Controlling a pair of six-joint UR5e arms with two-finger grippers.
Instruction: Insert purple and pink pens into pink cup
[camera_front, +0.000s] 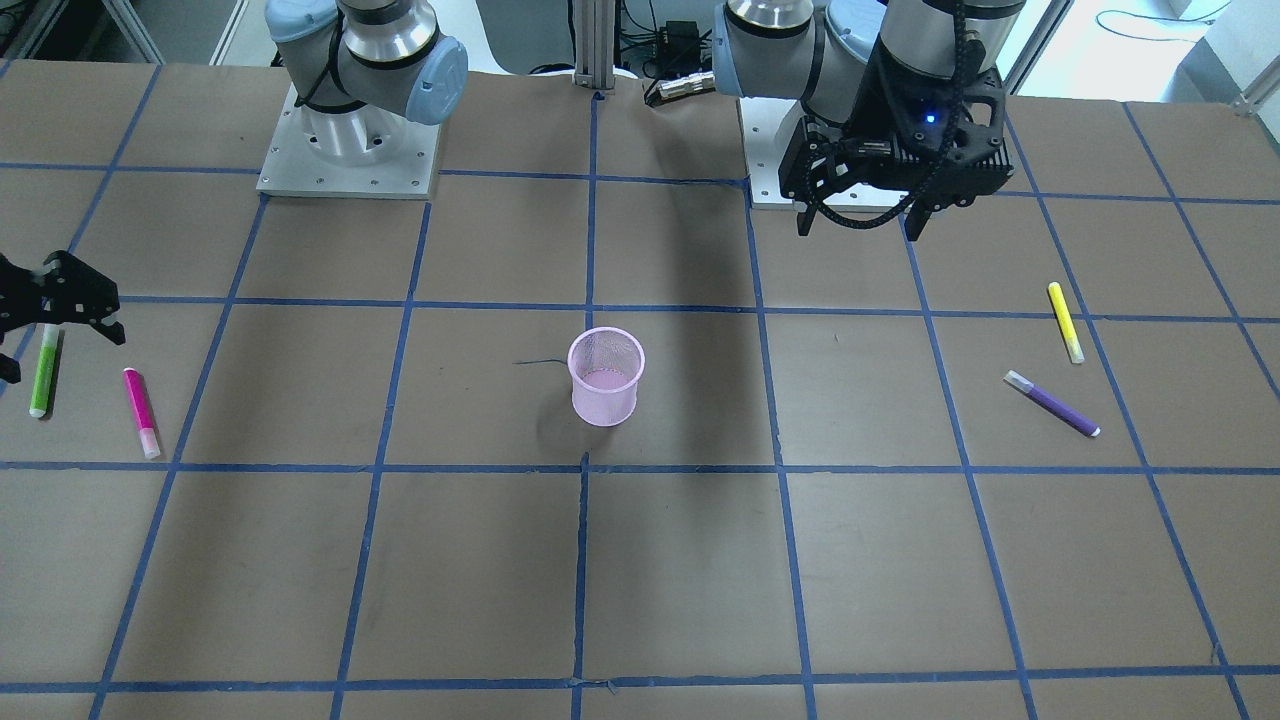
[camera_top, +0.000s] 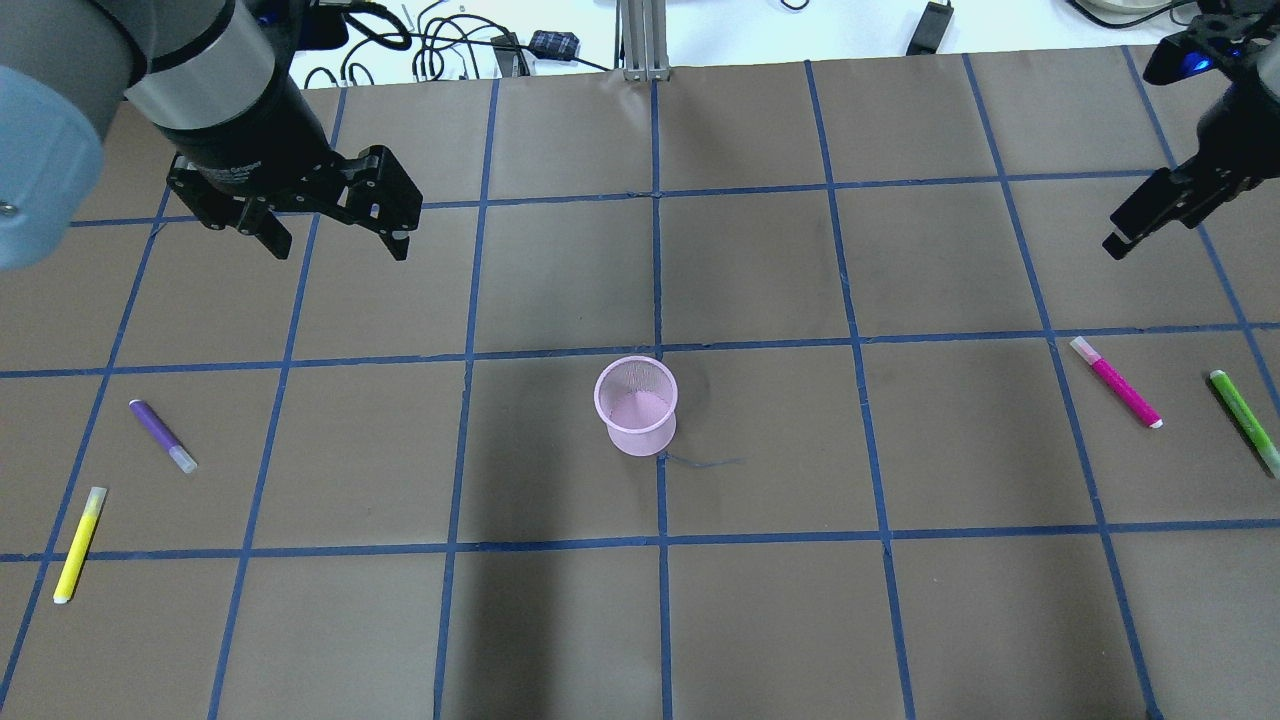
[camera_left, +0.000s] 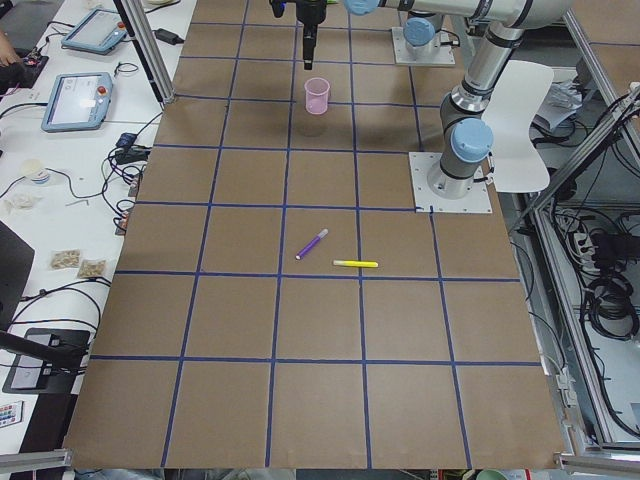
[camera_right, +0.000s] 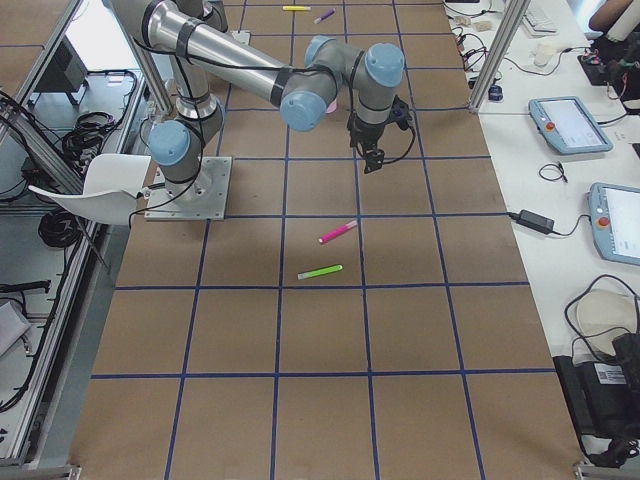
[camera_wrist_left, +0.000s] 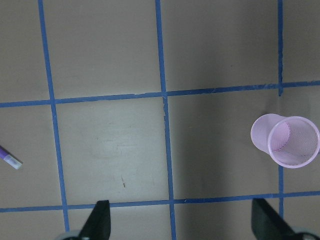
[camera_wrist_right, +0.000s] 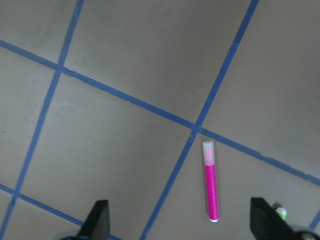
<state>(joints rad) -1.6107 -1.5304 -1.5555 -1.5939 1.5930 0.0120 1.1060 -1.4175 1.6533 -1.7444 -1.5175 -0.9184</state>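
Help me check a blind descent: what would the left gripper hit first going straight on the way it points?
Probably only the bare table: the left gripper points down, with the pink cup off to one side and the purple pen off to the other.

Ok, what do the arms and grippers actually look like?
The left arm and right arm are silver-grey tubes with pale-blue joint caps. The left gripper and right gripper are black and two-fingered. A ribbed black cable runs down the left wrist, beside a small blue light.
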